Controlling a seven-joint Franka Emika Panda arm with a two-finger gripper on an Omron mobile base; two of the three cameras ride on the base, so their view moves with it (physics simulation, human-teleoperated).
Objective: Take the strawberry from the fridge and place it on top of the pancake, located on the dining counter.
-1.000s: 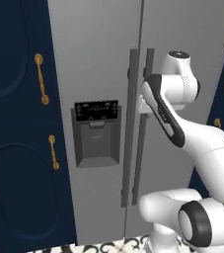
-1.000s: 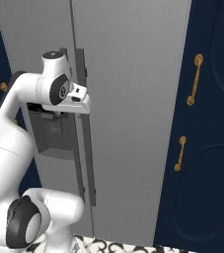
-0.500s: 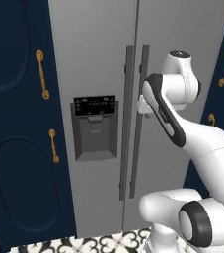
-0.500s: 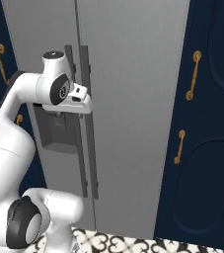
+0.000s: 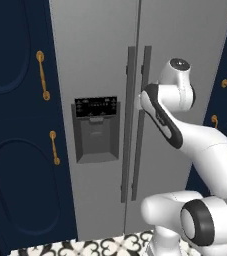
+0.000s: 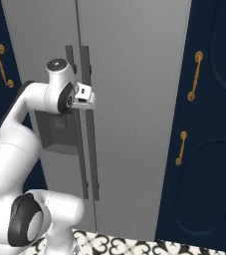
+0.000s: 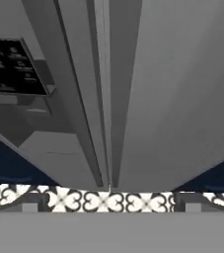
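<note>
Navy cabinets (image 5: 20,150) are flanking the closed fridge (image 5: 95,65); I am holding the gripper (image 6: 87,95), spread wide and empty, in front of its upright handles (image 6: 84,124). Presumably the strawberry is sitting inside.

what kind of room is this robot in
Most likely a home kitchen, rendered rather than real. A tall grey side-by-side fridge with a black-panelled dispenser stands closed between navy cabinets with gold handles, over a patterned black-and-white tile floor.
</note>
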